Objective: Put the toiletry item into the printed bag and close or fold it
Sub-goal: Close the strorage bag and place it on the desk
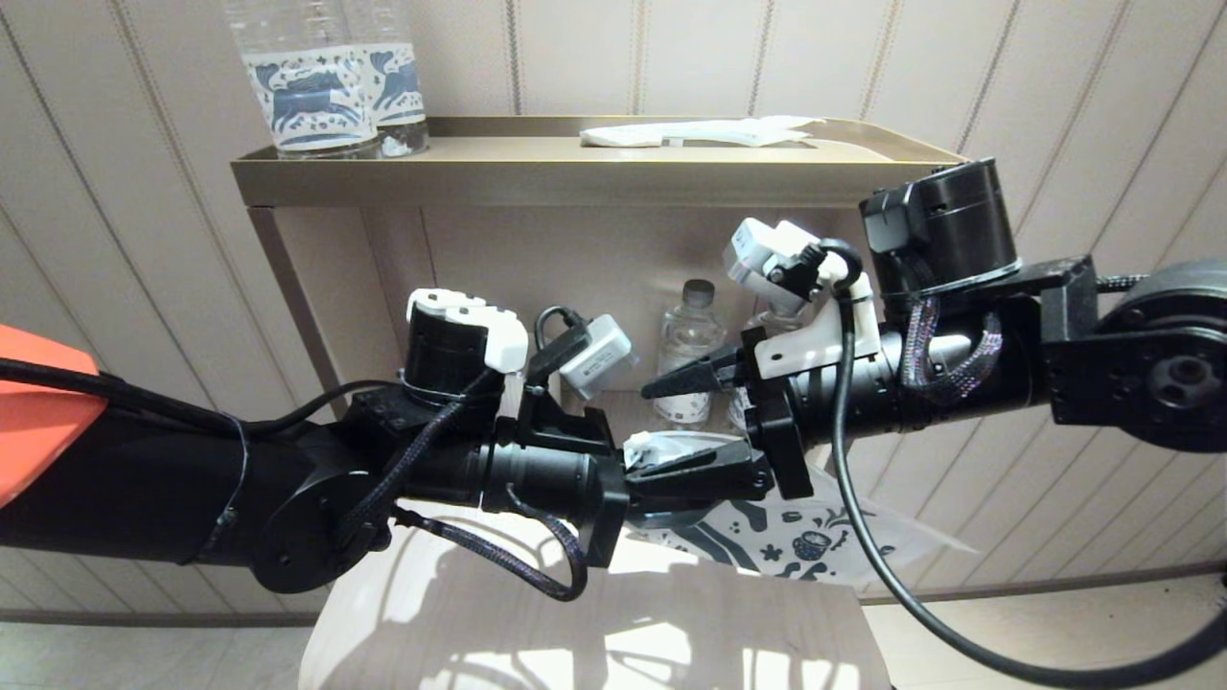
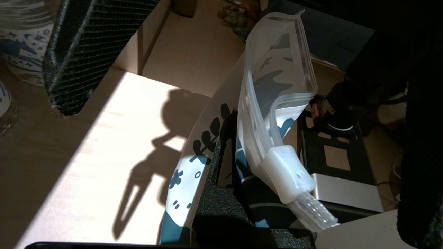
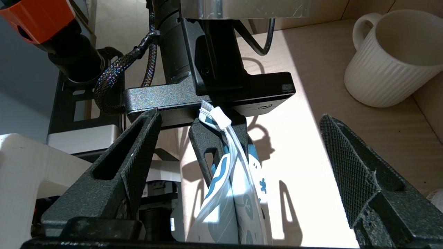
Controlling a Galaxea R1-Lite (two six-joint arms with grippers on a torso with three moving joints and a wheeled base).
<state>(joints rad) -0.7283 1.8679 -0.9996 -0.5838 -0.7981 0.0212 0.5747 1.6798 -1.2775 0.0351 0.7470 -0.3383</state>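
The printed bag [image 1: 815, 537] is a white pouch with dark blue doodles. It hangs over the pale table, pinched near its zip end by my left gripper [image 1: 705, 468], which is shut on it. The left wrist view shows the bag [image 2: 273, 79] with its mouth gaping and the clear zip slider [image 2: 287, 173] close to the fingers [image 2: 218, 155]. My right gripper [image 3: 240, 119] is open, one finger on each side of the bag [image 3: 238, 193] and of the slider [image 3: 218, 117], touching neither. The toothbrush is out of view.
A gold shelf [image 1: 575, 177] behind the arms carries clear bottles with horse labels [image 1: 326, 86] and a white wrapped packet [image 1: 700, 132]. Small bottles [image 1: 685, 355] stand underneath. A ribbed white mug [image 3: 391, 58] sits on the sunlit table [image 1: 594, 623].
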